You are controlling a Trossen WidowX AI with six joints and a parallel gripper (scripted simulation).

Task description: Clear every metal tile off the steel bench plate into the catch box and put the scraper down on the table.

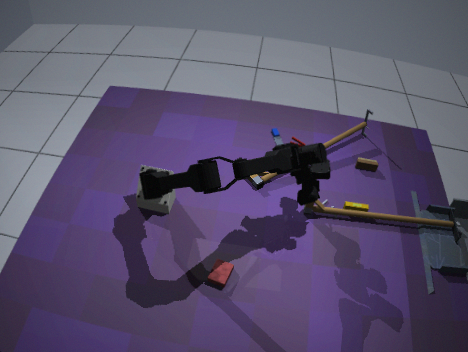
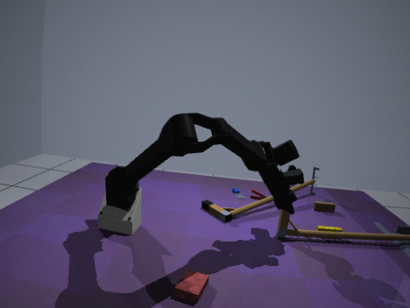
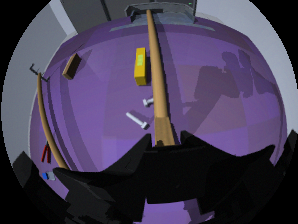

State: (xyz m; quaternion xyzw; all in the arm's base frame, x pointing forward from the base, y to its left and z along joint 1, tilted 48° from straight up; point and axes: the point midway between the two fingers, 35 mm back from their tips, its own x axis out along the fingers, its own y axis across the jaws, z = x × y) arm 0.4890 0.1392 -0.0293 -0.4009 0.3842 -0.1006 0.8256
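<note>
My gripper (image 1: 311, 201) (image 2: 286, 209) (image 3: 165, 136) is shut on the near end of the long scraper (image 1: 390, 216) (image 2: 350, 235) (image 3: 156, 70). The scraper's wooden shaft lies low over the purple mat and runs away from me to the right. Its blade end (image 1: 456, 226) (image 3: 145, 10) sits on the grey steel bench plate (image 1: 436, 247) (image 3: 120, 4). The dark catch box (image 1: 461, 206) stands at the plate's far end. I cannot make out single metal tiles on the plate.
A second long wooden tool (image 1: 345, 134) (image 2: 258, 202) (image 3: 45, 119) with a hook end lies behind the arm. A yellow block (image 1: 356, 205) (image 3: 141, 64), a brown block (image 1: 366, 163) (image 2: 324, 206), a red brick (image 1: 220, 273) (image 2: 191, 284), a blue block (image 1: 275, 132) and two small silver pieces (image 3: 136, 120) lie on the mat.
</note>
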